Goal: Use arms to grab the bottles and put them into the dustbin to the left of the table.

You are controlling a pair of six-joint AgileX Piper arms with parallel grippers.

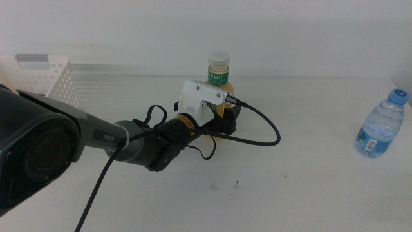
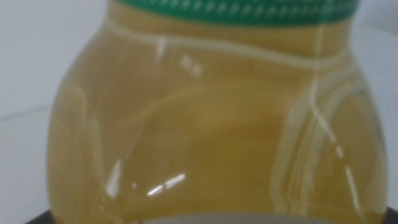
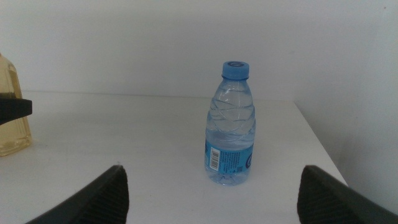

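Left gripper [image 1: 226,124] is at the lower body of the upright yellow tea bottle with white cap and green neck label [image 1: 217,69], which stands toward the far edge of the wide white counter [image 1: 302,193], about midway along it. In the left wrist view the bottle's amber body fills the frame, so it sits deep between the jaws; whether they have clamped on it cannot be told.

Right gripper [image 3: 211,199] waits off the counter's right edge with its jaws spread wide, facing the small clear water bottle with blue cap [image 3: 231,124], which stands upright near the right edge, well apart from the tea bottle.

White perforated plastic dustbin [image 1: 45,77] sits at the far left corner.

Handling assessment: the tea bottle appears full, hence fairly heavy for its size. Its wall is smooth, glossy and curved, likely slippery, and thin plastic would yield under pressure. A hold on the broad body below the shoulder looks sound. The water bottle also appears full; its ribbed body should offer better purchase above the label.
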